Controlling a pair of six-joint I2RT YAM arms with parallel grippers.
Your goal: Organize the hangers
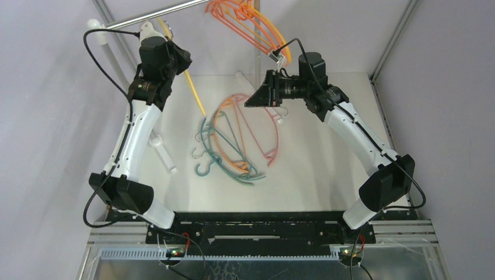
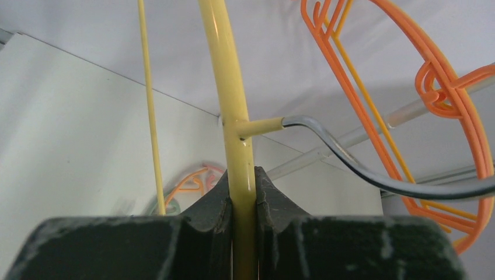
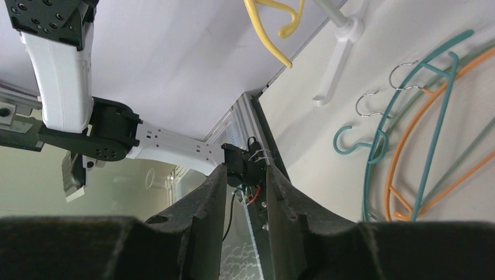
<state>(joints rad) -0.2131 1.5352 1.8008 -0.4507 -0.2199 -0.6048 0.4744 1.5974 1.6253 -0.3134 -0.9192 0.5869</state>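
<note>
Yellow plastic fills the left wrist view: the left gripper (image 2: 242, 192) is clamped tight on the stem of a yellow hanger (image 2: 230, 87). Its two dark fingers press on either side, and the hanger's metal hook curves away toward 3 o'clock. Seen from overhead, this gripper is raised at about 10 o'clock above the white table (image 1: 327, 175), and the yellow hanger slants down toward the middle. A silver rail (image 1: 157, 16) crosses the scene at 11 to 12 o'clock, and several orange hangers (image 1: 257, 23) hang at its right end, near 12 o'clock. In the middle of the table lies a tangled pile of hangers (image 1: 239, 140) in teal, orange and pink, their hooks toward 8 o'clock. The right gripper (image 1: 252, 99) hovers at the 1 o'clock edge of that pile, pointing toward 9 o'clock. Its fingers (image 3: 207, 198) stand partly apart, with nothing between them.
</note>
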